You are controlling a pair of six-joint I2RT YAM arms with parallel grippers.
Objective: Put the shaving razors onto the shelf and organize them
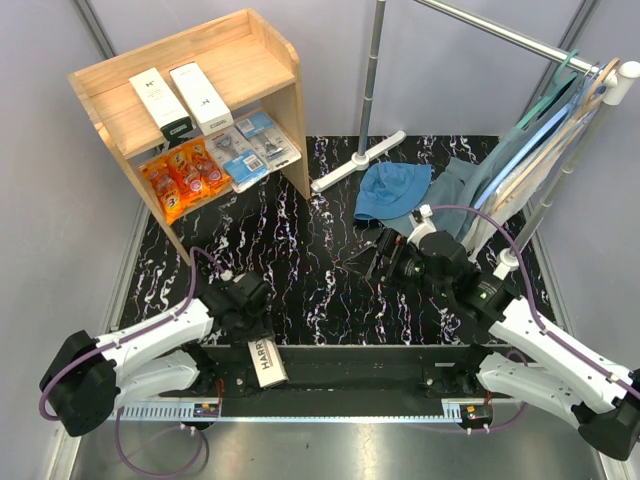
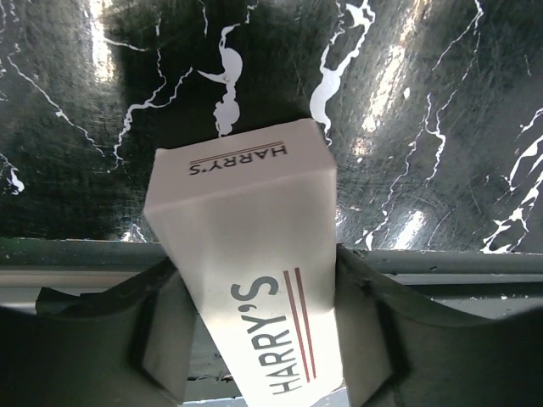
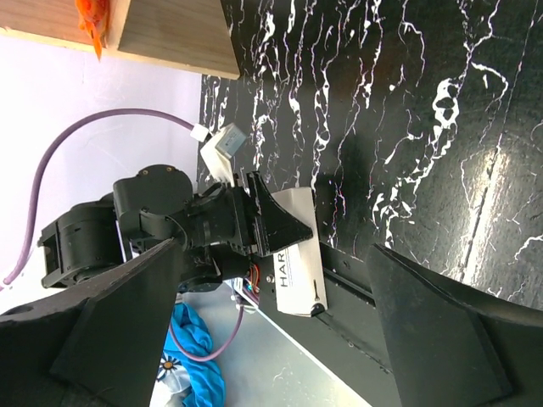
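A long white Harry's box (image 1: 266, 362) lies askew across the table's near edge rail. My left gripper (image 1: 255, 332) is shut on it, a finger pressing each long side of the box (image 2: 254, 254). The right wrist view also shows this box (image 3: 299, 263) under the left arm. The light-wood shelf (image 1: 288, 105) stands at the back left. Two Harry's boxes (image 1: 160, 98) lie on its top level. Orange packs (image 1: 180, 175) and blue blister packs (image 1: 250, 145) lie on its lower level. Over the mat at the right, my right gripper (image 1: 380, 255) stands open and empty.
A metal clothes rack (image 1: 374, 80) rises at the back, its foot (image 1: 358, 160) on the black marbled mat (image 1: 300, 260). A blue hat (image 1: 392, 190) lies by it, and blue cloths (image 1: 540, 150) hang at the right. The shelf's corner (image 3: 170, 34) shows in the right wrist view.
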